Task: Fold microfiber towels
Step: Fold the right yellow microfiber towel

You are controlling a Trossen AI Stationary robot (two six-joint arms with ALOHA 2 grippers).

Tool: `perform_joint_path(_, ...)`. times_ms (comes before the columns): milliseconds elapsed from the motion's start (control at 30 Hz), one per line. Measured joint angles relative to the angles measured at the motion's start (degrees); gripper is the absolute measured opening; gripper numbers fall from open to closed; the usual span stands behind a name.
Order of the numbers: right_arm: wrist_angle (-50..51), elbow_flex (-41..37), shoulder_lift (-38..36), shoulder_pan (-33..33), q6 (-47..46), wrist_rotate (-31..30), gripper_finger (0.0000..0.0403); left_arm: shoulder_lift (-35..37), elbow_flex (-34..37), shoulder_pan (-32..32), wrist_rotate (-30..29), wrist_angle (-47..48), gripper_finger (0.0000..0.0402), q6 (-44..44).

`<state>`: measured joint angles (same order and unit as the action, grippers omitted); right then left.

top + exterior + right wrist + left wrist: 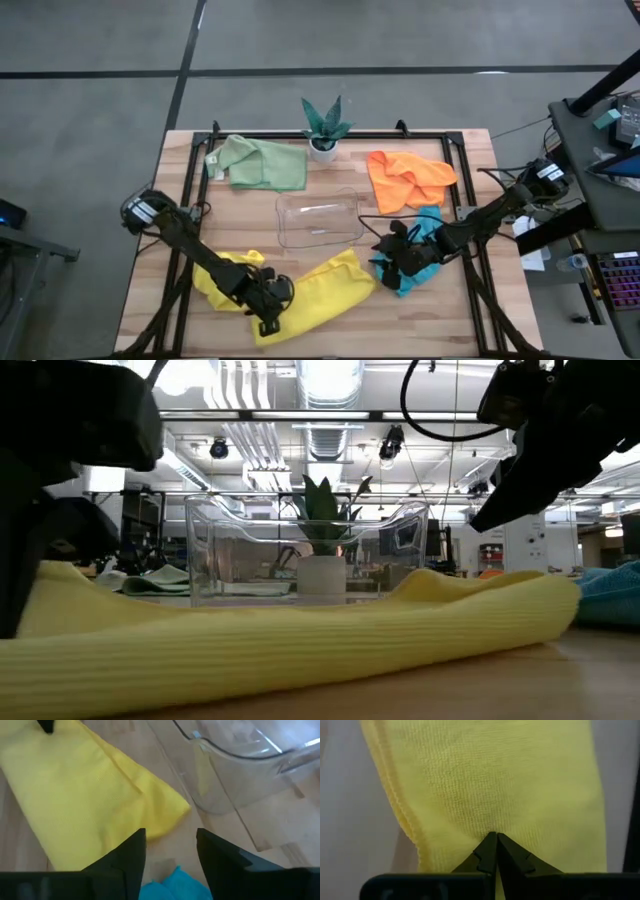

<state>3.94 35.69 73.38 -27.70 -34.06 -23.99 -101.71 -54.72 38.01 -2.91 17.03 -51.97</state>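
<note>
Left gripper (272, 322) jaws clench the yellow towel (318, 295) edge, apparently mid-fold on the surface. Right gripper (393, 247) hovers released, teal towel (423, 258) just beneath. Next, probably, carry the pinched edge across.

You see yellow towel (315, 293) front centre. Orange towel (408, 177), teal-blue towel (420, 256), pale green towel (262, 164). Clear tray (318, 219). Green plant (325, 121), white pot. Light wood table (440, 315), black frame. Dark grippers.
</note>
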Motion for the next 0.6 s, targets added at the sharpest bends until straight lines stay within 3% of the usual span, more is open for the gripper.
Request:
perform_joint_path(233, -5.04, -1.06, 3.15, -0.02, 1.24, 0.02, 0.0196, 4.64, 0.54, -0.03, -0.33, 7.12, 0.0000, -0.04)
perform_joint_path(467, -14.12, -0.88, 11.34, -0.02, 4.69, 0.13, 0.0188, 7.91, -0.31, -0.17, -9.62, 4.35, 0.0000, 1.05)
perform_joint_path(600, -16.72, -0.86, 14.06, -0.14, 4.65, 0.45, 0.0181, 7.31, -0.64, -0.71, -14.21, -2.37, 0.0000, 4.22)
